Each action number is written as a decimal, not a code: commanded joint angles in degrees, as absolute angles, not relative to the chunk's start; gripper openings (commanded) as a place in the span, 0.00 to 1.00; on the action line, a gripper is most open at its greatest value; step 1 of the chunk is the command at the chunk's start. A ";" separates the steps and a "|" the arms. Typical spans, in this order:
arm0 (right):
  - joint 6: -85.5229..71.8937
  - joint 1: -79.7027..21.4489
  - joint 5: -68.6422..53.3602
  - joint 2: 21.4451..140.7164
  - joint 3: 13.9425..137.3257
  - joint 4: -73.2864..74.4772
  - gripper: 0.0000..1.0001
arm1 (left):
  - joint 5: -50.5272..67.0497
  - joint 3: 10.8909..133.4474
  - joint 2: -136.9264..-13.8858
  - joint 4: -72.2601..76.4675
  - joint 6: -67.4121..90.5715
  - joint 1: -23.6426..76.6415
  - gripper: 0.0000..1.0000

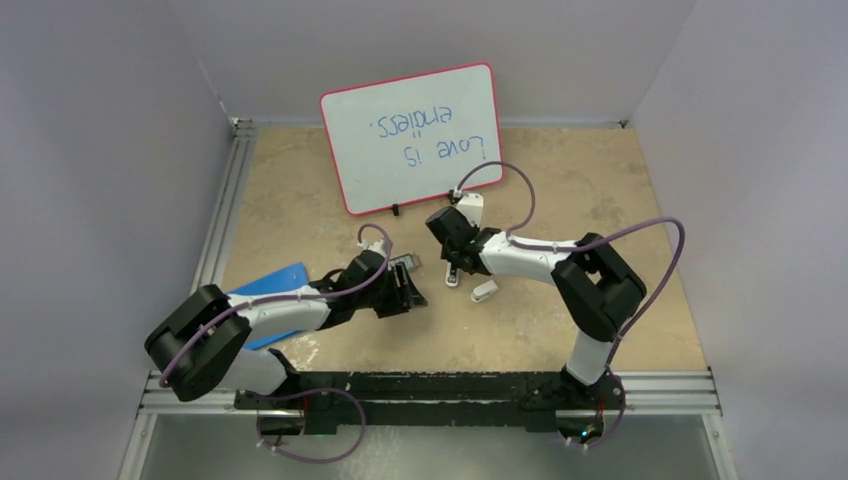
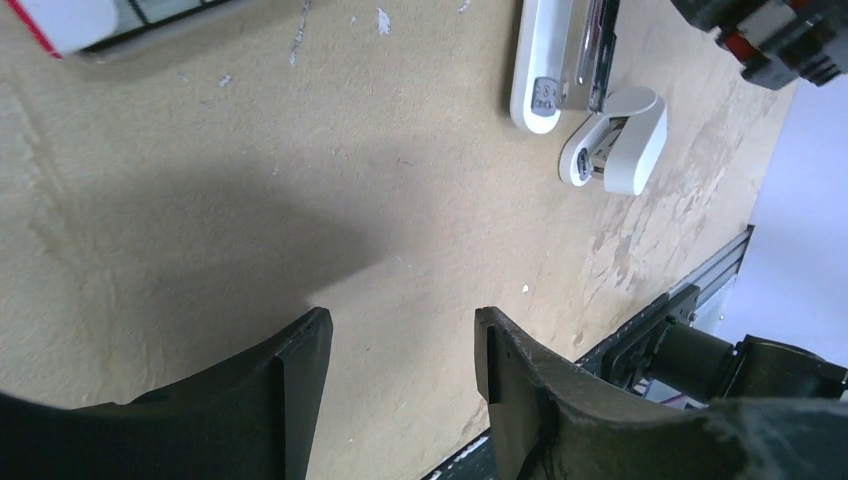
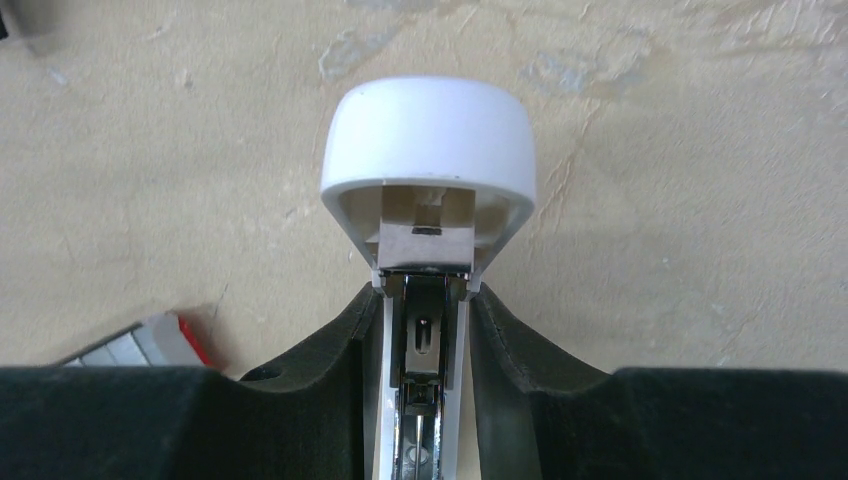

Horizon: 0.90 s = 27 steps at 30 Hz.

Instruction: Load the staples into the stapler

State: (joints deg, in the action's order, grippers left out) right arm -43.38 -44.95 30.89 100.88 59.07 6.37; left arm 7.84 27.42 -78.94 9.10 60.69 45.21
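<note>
The right gripper (image 3: 425, 305) pinches the white stapler (image 3: 428, 140) at its view's centre; the left gripper (image 2: 402, 335) stands spread over the table (image 2: 200, 150).

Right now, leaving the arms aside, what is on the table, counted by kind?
stapler: 1
stubby white piece: 1
staples box: 1
whiteboard: 1
blue sheet: 1
Total: 5
</note>
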 commanded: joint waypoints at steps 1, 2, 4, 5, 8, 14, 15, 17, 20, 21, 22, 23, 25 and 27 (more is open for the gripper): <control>-40.87 -44.87 37.17 102.29 63.01 5.72 0.21 | 3.14 27.70 -74.32 4.68 58.82 45.59 0.54; -40.53 -44.77 37.24 102.95 63.54 5.53 0.22 | 2.78 27.69 -73.64 4.13 58.68 45.58 0.55; -39.86 -44.81 37.33 104.26 64.55 5.43 0.22 | 2.31 27.73 -72.45 2.98 58.54 45.56 0.55; -39.64 -44.71 37.21 104.85 65.07 5.42 0.22 | 2.17 27.69 -72.08 2.59 58.46 45.54 0.55; -39.24 -44.45 36.50 106.63 65.93 5.32 0.23 | 1.85 27.64 -71.52 1.96 58.53 45.60 0.55; -38.81 -44.21 35.39 107.15 65.60 4.81 0.28 | 1.93 27.48 -71.19 1.67 58.62 45.54 0.55; -38.77 -44.23 35.35 107.07 65.53 4.84 0.29 | 1.93 27.51 -71.19 1.67 58.62 45.58 0.55; -39.04 -44.16 35.20 106.86 65.40 5.00 0.29 | 1.93 27.37 -71.19 1.67 58.62 45.61 0.55; -39.45 -44.14 35.05 106.31 65.14 5.01 0.33 | 1.85 27.33 -71.28 1.67 58.71 45.53 0.55; -39.54 -44.20 34.96 106.07 65.01 5.00 0.35 | 1.85 27.27 -71.28 1.67 58.71 45.57 0.55; -39.55 -44.23 34.90 105.75 64.84 4.96 0.37 | 1.85 27.27 -71.28 1.67 58.78 45.61 0.55; -39.74 -44.24 34.94 105.41 64.67 4.88 0.39 | 1.85 27.17 -71.26 1.67 58.80 45.58 0.55; -39.83 -44.27 34.87 104.41 64.31 5.12 0.42 | 1.85 27.08 -71.19 1.67 58.80 45.54 0.55; -39.98 -44.21 35.02 103.65 64.09 5.35 0.44 | 1.80 27.03 -71.17 1.74 58.80 45.56 0.55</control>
